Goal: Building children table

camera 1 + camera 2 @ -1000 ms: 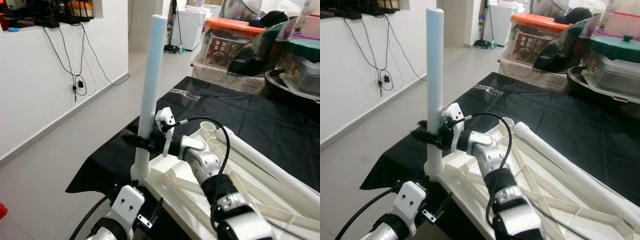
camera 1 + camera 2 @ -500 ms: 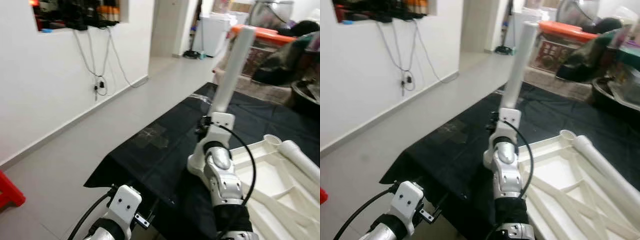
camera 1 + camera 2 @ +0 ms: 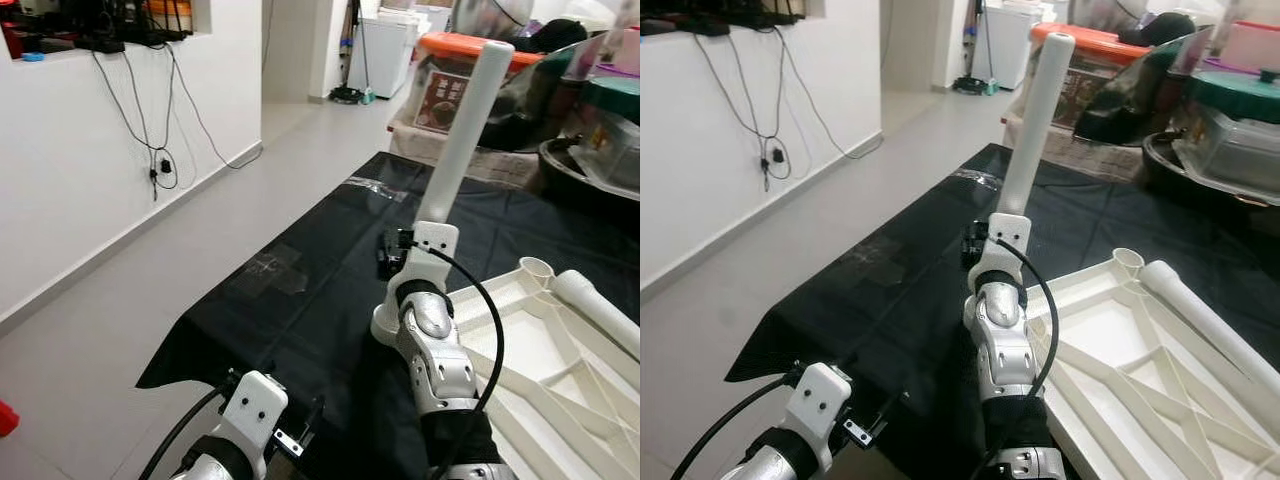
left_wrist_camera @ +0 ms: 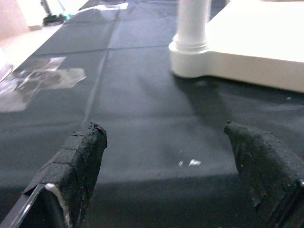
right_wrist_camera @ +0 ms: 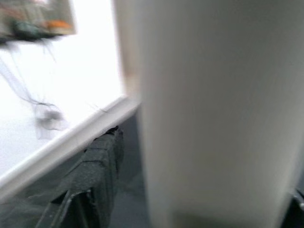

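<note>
No writing can be read. A black cloth [image 3: 300,300] is spread over a table [image 3: 150,280] beside a white wall [image 3: 60,170]. One white table leg [image 3: 1032,130] is clamped by the right gripper [image 3: 980,245], seated in the tabletop's [image 3: 1110,350] corner socket; a second leg [image 3: 1205,330] lies there. The left gripper [image 4: 166,156] is held apart, empty, low over the cloth.

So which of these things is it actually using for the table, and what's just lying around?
Part of the job:
- white leg, in the right pincer
- tabletop
- second leg lying on it
- left pincer, open

Lying about:
- orange-lidded box
- green-lidded container
- wall cables
</note>
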